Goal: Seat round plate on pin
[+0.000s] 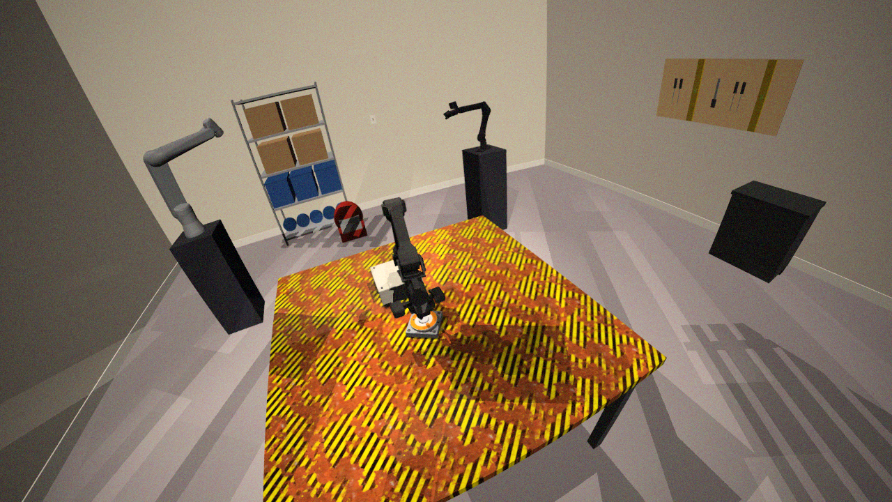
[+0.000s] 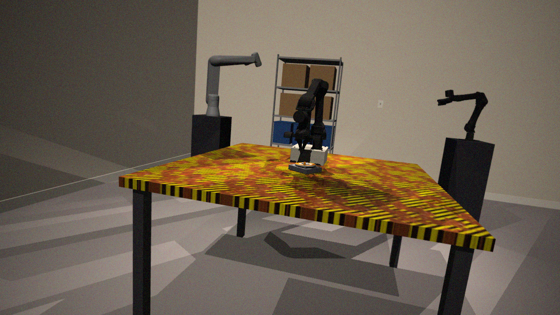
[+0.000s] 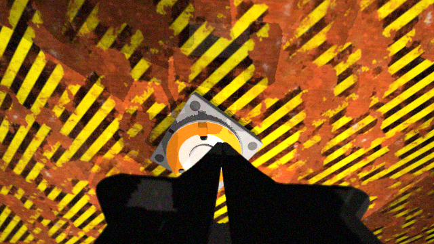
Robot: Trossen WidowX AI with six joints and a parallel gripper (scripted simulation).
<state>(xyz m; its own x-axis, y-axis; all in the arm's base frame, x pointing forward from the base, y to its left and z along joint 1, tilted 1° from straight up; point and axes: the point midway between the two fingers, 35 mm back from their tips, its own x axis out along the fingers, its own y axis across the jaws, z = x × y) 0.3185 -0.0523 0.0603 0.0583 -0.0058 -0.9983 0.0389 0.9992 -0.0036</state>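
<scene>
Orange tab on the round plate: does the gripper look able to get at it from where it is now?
Probably yes. The shut gripper hangs just above the round plate, and the orange tab lies just beyond the fingertips with nothing over it. Whether the tips already touch the plate cannot be told.

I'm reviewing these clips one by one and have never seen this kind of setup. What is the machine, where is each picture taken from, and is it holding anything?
The black jointed robot arm stands on a white box base on the table with the orange-and-yellow hazard-stripe top. One picture looks down from high in the room, one from the side at table height, and one from a camera on the arm's wrist. The two black wedges there are the fingers of its gripper, shut together and holding nothing. Below them sits a square grey base carrying the round orange-and-white plate, with an orange tab beside a small dark hole. The other arms stand on pedestals off the table.
</scene>
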